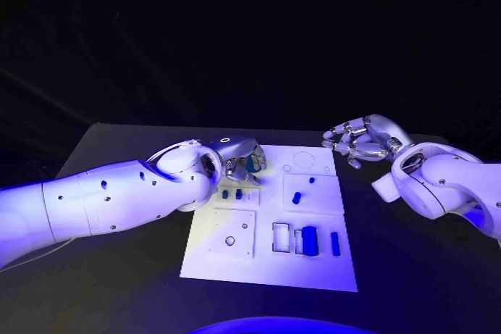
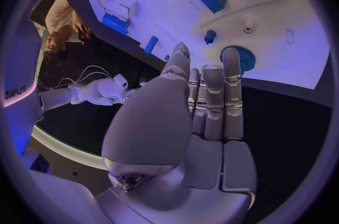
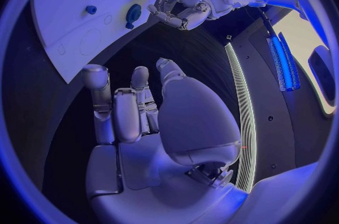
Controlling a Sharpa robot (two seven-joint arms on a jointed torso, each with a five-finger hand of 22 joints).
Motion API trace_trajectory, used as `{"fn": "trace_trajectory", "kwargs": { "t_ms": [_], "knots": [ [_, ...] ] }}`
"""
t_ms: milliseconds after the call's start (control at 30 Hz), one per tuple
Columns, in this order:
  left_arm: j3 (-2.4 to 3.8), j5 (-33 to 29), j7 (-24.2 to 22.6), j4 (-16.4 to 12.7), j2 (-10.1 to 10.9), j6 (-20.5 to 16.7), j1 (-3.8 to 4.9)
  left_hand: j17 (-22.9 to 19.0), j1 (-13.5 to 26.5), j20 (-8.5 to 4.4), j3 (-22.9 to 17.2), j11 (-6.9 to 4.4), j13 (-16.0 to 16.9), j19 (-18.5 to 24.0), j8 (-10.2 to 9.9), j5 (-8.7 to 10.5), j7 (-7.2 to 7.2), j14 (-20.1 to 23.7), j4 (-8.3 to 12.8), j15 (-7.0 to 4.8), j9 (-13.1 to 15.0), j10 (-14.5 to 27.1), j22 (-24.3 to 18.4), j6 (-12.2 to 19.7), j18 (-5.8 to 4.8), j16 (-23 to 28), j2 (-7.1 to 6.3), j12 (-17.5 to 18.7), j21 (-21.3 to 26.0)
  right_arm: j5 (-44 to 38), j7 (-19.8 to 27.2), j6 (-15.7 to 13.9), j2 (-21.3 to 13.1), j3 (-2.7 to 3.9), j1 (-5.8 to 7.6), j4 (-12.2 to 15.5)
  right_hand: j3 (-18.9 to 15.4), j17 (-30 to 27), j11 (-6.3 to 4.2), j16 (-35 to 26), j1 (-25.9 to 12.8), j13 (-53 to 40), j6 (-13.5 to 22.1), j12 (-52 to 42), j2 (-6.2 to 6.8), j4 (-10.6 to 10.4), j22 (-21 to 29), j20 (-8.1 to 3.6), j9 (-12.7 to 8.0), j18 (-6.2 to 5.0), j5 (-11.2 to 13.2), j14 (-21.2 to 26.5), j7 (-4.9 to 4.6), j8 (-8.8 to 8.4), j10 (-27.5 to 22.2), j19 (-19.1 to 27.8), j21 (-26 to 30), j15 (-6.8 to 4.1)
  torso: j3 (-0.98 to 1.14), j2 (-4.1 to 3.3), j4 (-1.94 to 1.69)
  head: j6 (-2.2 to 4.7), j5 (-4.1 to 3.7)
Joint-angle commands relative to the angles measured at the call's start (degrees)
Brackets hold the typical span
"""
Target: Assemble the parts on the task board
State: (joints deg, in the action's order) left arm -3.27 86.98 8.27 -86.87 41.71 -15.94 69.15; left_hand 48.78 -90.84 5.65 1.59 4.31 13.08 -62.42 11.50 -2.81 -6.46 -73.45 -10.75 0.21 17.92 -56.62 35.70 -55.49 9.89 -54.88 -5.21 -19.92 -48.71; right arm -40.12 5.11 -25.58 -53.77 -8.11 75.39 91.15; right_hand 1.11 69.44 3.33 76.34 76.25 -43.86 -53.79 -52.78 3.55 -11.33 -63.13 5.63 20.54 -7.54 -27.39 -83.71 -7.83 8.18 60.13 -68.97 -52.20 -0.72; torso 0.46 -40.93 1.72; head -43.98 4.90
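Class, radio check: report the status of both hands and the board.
Left hand open, over white task board's far left corner, by blue gear. Right hand open, off board's far right corner. Nothing held.

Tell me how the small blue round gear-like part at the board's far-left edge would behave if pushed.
The blue toothed disc looks rigid, probably moulded plastic, so it likely won't flex. Lying flat on the white task board, it should slide rather than roll. Its toothed rim may snag fingertips. The left hand hovers beside it.
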Motion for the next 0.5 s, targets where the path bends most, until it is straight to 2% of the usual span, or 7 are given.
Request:
{"fn": "trace_trajectory", "kwargs": {
  "t_ms": [33,200,367,500],
  "knots": [
    [0.01,4.7,1.2,0.8,-0.7,3.2,-0.08,1.9,-0.5,0.08,0.1,-0.01,-1.0,-2.1,-0.6,0.05,-0.10,-1.3,-0.5,0.04,-0.9,-1.4,4.6,-1.0,-0.49,-2.9,0.05,1.1,-4.0,-0.6,0.5,0.9,0.0,0.00,-0.03,0.0,-0.2,0.0,-0.04,-0.4,0.3,0.1,-0.1,0.3,0.03,-0.2,0.0,-0.12,0.1,-0.70,-0.2,0.1,-0.29,0.07,-0.3,0.2,0.2,-0.03,-0.01,0.00,-0.05,-0.13,-0.05],
    [0.00,5.0,2.6,2.0,-1.8,4.7,-0.13,6.1,-0.8,0.04,0.3,-0.12,-2.7,-4.7,-1.8,0.02,0.01,-4.1,-1.2,-0.11,-2.3,-3.5,11.4,-2.6,-1.39,-8.7,0.22,3.2,-10.0,-0.6,0.5,1.0,0.1,0.00,-0.03,0.0,-0.3,0.0,-0.06,-0.4,0.4,0.3,0.0,0.4,0.00,-0.3,0.1,-0.13,0.1,-0.70,-0.7,0.0,-0.28,0.06,-0.2,0.2,0.3,-0.04,0.03,0.03,0.03,-0.22,-0.07],
    [0.01,5.0,3.8,3.4,-2.8,6.4,-0.15,7.7,-1.7,-0.08,-0.6,-0.25,-3.5,-5.7,-2.3,0.01,0.09,-5.1,-1.4,-0.26,-2.9,-4.3,14.2,-3.3,-1.77,-10.9,1.02,4.3,-12.4,-0.6,0.5,1.0,0.1,0.00,-0.03,0.0,-0.3,0.0,-0.07,-0.4,0.5,0.5,0.0,0.4,0.00,-0.3,0.0,-0.14,0.1,-0.69,-1.1,0.0,-0.28,0.07,-0.2,0.1,0.3,-0.05,0.02,-0.02,0.07,-0.33,-0.07],
    [0.01,5.0,4.0,4.1,-3.3,6.9,-0.30,8.6,-2.3,-0.13,-1.3,-0.24,-4.0,-6.3,-2.5,0.01,0.06,-5.6,-1.7,-0.26,-3.2,-5.3,15.9,-3.9,-2.03,-12.2,1.17,5.0,-13.9,-0.5,0.5,0.9,0.1,0.00,-0.03,0.1,-0.3,0.0,-0.07,-0.4,0.5,0.5,0.0,0.4,0.00,-0.3,0.0,-0.14,0.1,-0.69,-1.1,0.0,-0.28,0.07,-0.2,0.1,0.3,-0.05,0.01,-0.02,0.02,-0.45,-0.23]
  ]
}}
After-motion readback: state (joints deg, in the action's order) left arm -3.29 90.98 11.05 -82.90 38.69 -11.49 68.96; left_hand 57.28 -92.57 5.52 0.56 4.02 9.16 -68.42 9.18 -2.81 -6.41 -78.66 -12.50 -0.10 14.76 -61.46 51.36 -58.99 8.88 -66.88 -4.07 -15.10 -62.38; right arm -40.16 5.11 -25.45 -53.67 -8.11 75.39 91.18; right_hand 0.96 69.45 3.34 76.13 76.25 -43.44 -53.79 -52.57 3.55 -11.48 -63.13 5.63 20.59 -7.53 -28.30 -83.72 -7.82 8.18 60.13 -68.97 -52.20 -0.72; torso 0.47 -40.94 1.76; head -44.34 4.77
